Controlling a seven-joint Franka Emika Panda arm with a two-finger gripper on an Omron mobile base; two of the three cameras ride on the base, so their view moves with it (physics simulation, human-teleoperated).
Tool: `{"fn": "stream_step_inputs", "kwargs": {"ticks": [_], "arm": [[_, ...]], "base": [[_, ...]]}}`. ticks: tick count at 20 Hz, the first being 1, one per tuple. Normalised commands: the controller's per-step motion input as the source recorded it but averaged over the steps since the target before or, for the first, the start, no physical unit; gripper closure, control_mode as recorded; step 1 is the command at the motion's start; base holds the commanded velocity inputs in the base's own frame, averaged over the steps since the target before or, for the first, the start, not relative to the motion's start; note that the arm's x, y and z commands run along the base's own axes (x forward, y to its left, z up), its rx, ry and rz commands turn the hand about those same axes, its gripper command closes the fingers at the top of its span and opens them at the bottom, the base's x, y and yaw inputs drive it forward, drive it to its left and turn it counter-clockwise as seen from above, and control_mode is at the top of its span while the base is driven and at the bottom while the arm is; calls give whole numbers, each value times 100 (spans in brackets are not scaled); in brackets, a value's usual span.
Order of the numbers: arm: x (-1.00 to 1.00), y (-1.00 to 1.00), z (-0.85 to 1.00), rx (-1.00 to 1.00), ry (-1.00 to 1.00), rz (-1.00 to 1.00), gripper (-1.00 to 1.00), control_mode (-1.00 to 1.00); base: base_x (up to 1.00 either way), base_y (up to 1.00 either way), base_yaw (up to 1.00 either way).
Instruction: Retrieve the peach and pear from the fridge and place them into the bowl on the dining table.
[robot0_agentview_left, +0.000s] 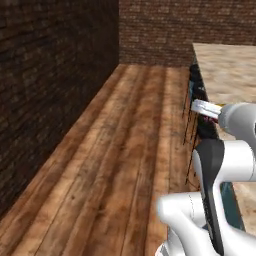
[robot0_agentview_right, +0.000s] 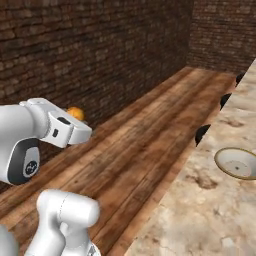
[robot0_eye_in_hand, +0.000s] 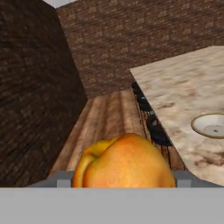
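A yellow-orange peach sits between my fingertips at the bottom of the hand view, and my gripper is shut on it. From the right base, the peach peeks out behind the white hand of the gripper, held in the air over the wooden floor, left of the dining table. The bowl, shallow with a tan-gold rim and a pale inside, stands on the beige marbled top near its floor-side edge. The bowl lies ahead and to the right of the peach. The pear and the fridge are out of view.
Dark round stools line the table's edge, between the floor and the top. A dark brick wall runs along the left of the wooden floor, and another closes the far end.
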Motion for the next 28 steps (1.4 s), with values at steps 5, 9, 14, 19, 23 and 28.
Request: {"fn": "stream_step_inputs", "kwargs": {"ticks": [5, 9, 14, 19, 23, 28], "arm": [[0, 0, 0, 0, 0, 0, 100, 100], [0, 0, 0, 0, 0, 0, 100, 100], [0, 0, 0, 0, 0, 0, 100, 100], [0, 0, 0, 0, 0, 0, 100, 100], [0, 0, 0, 0, 0, 0, 100, 100], [0, 0, 0, 0, 0, 0, 100, 100]], "base": [[41, -14, -68], [43, -3, -60], [62, 13, -54], [73, 32, -53], [70, 30, -54], [65, 23, -55]]}}
